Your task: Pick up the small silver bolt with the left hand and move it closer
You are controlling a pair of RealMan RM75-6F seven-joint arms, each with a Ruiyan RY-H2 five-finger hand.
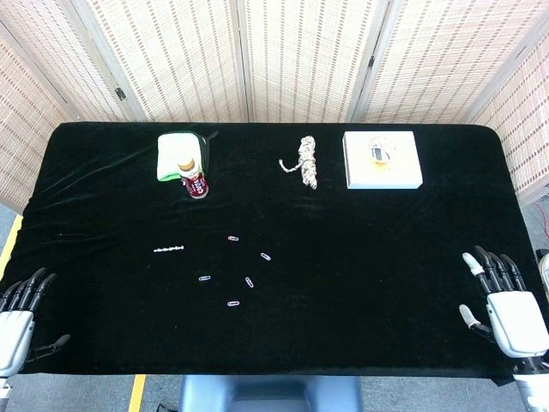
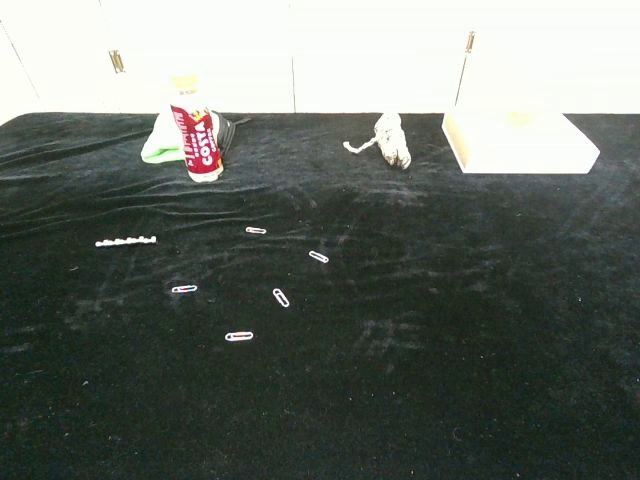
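Observation:
The small silver bolt (image 1: 170, 250) lies flat on the black cloth, left of centre; the chest view shows the bolt (image 2: 125, 241) at mid-left. My left hand (image 1: 19, 313) hovers over the table's near-left corner, fingers spread, holding nothing, well away from the bolt. My right hand (image 1: 503, 302) hovers over the near-right corner, fingers apart and empty. Neither hand appears in the chest view.
Several paper clips (image 1: 233, 238) are scattered right of the bolt. A small red-labelled bottle (image 1: 194, 178) stands in front of a green-and-white cloth (image 1: 176, 153). A rope bundle (image 1: 304, 163) and a white box (image 1: 382, 160) lie at the back.

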